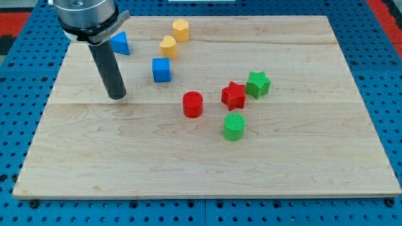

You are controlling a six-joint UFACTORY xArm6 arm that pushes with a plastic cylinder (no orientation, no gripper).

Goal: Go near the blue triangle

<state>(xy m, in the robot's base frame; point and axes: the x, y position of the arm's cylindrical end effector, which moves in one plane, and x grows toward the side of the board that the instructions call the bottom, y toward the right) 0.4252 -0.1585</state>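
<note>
The blue triangle [120, 43] lies near the view's top left of the wooden board [207, 169], partly hidden by the arm's metal head. My tip [117, 96] rests on the board below the triangle, toward the view's bottom, apart from it. A blue cube [161, 69] sits to the right of my tip.
Two yellow blocks [180, 30] [168, 46] lie near the top, right of the triangle. A red cylinder [193, 104], a red star [233, 95], a green star [257, 84] and a green cylinder [234, 127] cluster in the middle. Blue pegboard surrounds the board.
</note>
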